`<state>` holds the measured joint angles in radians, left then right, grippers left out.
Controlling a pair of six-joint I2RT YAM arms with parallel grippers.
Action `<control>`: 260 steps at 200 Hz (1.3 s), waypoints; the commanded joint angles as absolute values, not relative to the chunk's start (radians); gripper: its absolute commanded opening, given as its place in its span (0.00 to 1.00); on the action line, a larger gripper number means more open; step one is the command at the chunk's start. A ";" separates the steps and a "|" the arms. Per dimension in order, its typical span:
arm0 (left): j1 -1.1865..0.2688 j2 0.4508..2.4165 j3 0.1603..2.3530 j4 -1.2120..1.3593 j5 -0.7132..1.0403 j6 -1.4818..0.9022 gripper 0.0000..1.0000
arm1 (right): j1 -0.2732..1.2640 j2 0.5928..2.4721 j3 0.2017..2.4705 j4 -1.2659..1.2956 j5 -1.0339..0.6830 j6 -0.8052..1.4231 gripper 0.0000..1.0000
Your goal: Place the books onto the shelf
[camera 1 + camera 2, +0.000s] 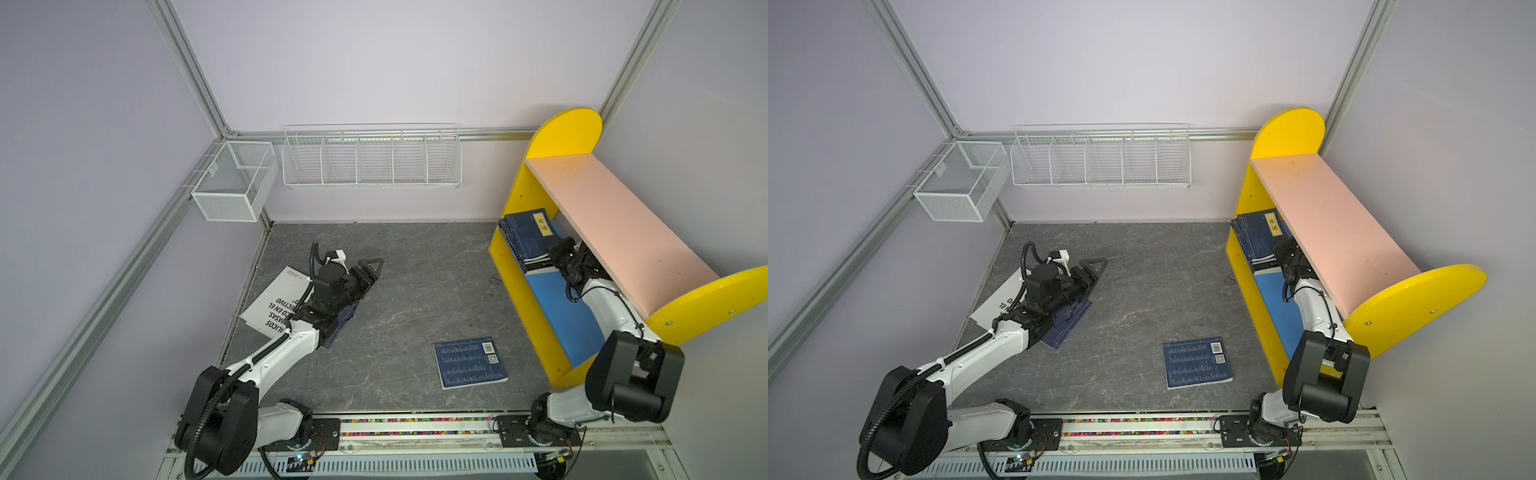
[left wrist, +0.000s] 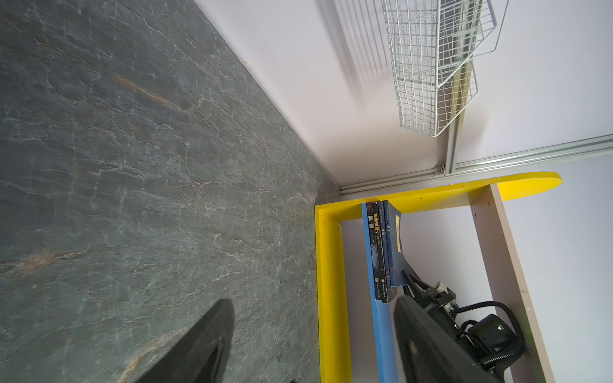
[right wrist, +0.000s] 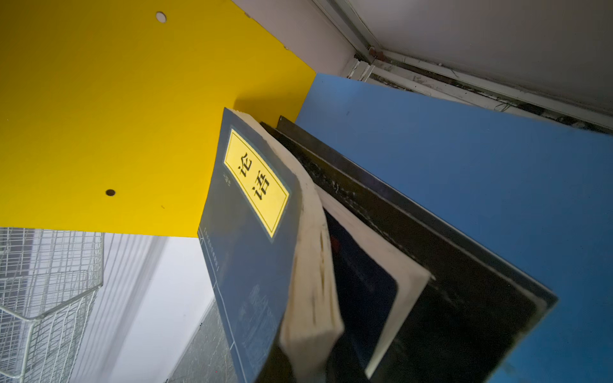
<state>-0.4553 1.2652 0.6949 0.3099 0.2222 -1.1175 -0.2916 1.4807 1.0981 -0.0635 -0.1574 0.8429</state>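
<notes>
Now, white book (image 1: pixel 272 301) and a navy one (image 1: pixel 1071 320) lie by the left pincer (image 1: pixel 368 272), open over the desk (image 1: pixel 415 286). Another navy book (image 1: pixel 469 362) lies near the desk's front edge. Right pincer (image 2: pixel 408 279), closed, touches the stack (image 1: pixel 528 237) on the shelf (image 1: pixel 565 133), blue board (image 1: pixel 557 309).

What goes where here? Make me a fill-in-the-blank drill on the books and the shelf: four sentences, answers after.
1. On the shelf, the stack of books lies on the ___ lower board.
2. The top book of that stack carries a ___ title label.
3. The big book under the left arm has a ___ cover with black lettering.
4. The right claw reaches in under the ___ upper board.

Missing words: blue; yellow; white; pink.
</notes>
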 commanded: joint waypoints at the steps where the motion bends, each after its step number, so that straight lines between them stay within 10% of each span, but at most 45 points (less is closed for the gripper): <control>1: -0.449 1.282 0.685 0.347 0.235 -1.129 0.77 | -0.281 1.469 1.158 0.007 -0.222 0.769 0.06; 199: -0.451 1.362 0.718 0.376 0.308 -1.147 0.74 | -0.286 1.500 1.163 -0.004 -0.094 0.780 0.07; 260: -0.451 1.396 0.719 0.406 0.326 -1.161 0.74 | -0.287 1.486 1.143 0.044 -0.044 0.850 0.43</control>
